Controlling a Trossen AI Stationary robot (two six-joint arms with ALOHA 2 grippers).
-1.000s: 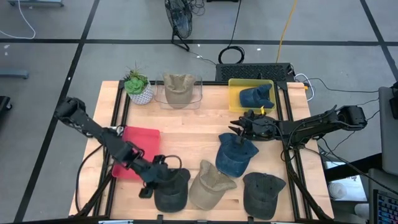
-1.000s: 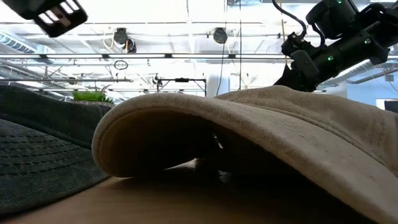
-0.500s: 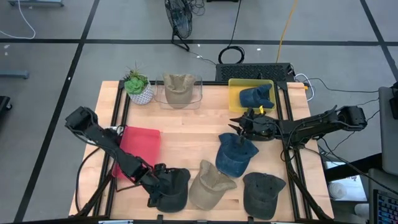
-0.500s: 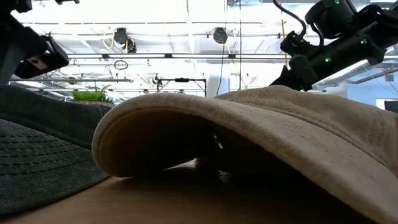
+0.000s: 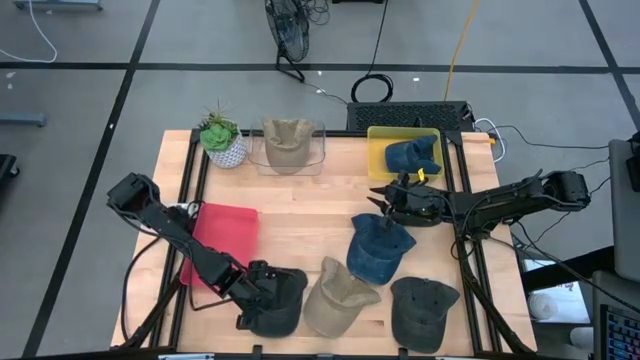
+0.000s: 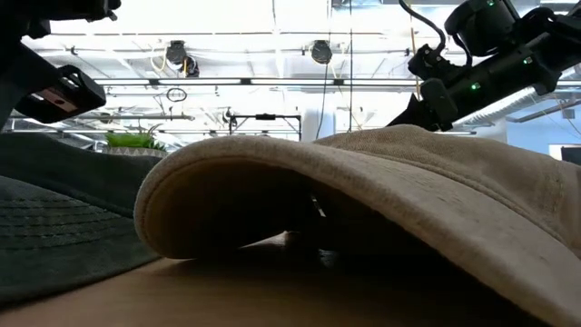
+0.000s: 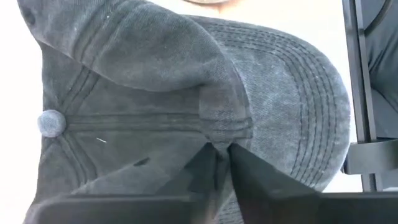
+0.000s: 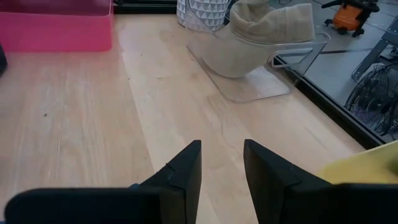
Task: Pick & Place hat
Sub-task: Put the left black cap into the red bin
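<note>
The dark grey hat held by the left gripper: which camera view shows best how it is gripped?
The left wrist view: the left gripper pinches a fold of the dark grey hat. The high view shows its place on the table; the low view only its brim; the right wrist view nothing.

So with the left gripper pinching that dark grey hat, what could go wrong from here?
The left gripper holds only a small fold of the dark grey hat, so the hat may slip free on lifting. The tan hat lies right beside it, and dragging could nudge it. The right gripper hangs open above the blue hat, out of the way.
</note>
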